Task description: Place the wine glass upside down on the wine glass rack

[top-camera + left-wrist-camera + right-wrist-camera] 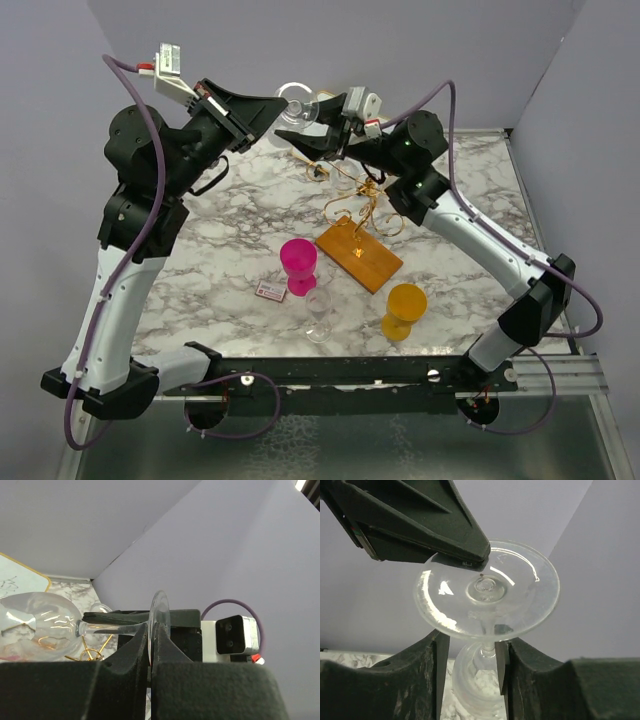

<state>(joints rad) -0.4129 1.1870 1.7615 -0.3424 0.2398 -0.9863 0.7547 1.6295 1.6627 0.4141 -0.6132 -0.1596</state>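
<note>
The wine glass (298, 103), likely light, slippery and breakable, hung aloft near the far edge of the table (230, 260), its foot rim pinched in the left gripper (151, 627), while the right gripper (472, 645) held its jaws parted around the stem.

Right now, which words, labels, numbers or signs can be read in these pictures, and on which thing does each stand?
No text can be read.
Small white-and-red card on the grey-veined marble table: print too small to read.
Faint white mark on the black left gripper tip: too blurred to read.
</note>
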